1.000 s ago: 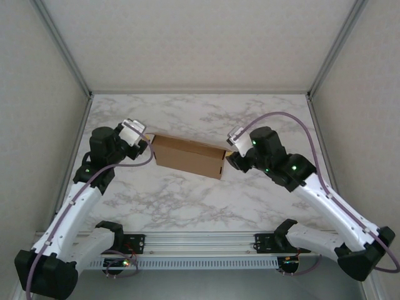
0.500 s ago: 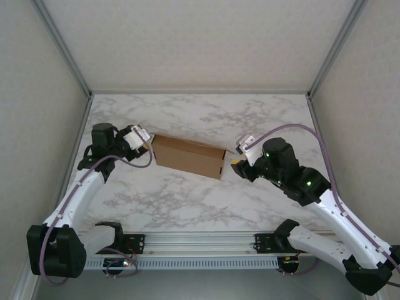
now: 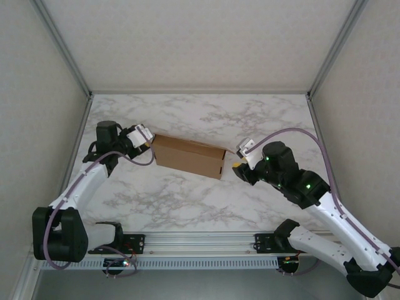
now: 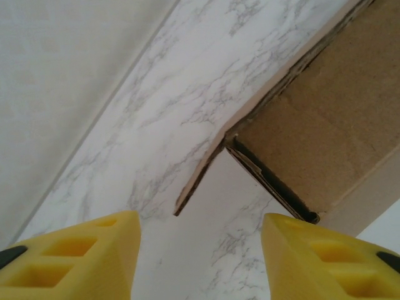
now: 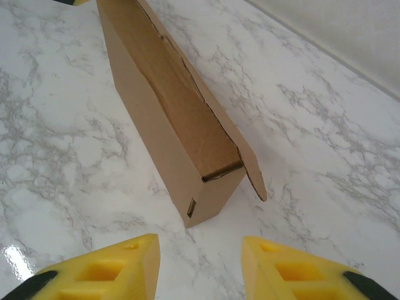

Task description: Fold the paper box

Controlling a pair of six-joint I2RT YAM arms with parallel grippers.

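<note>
The brown paper box [image 3: 189,156] lies on the marble table [image 3: 206,112] as a long, narrow, folded-up box, running from upper left to lower right. A loose flap [image 5: 253,175] sticks out at its right end, and another flap [image 4: 199,181] juts out at its left end. My left gripper [image 3: 149,142] sits just off the box's left end, open, with nothing between its yellow fingers [image 4: 75,256]. My right gripper [image 3: 236,164] hangs a short way off the right end, open and empty, yellow fingers [image 5: 306,272] framing the box end [image 5: 212,194] from a distance.
Grey-framed walls close the table in at the back [image 3: 200,92] and on both sides. Open marble lies behind and in front of the box. The arm bases stand on a rail [image 3: 200,240] at the near edge.
My right gripper has backed away from the box's right end, down and to the right. My left arm has moved its elbow forward, away from the left wall, its gripper staying at the left end. The box has not moved.
</note>
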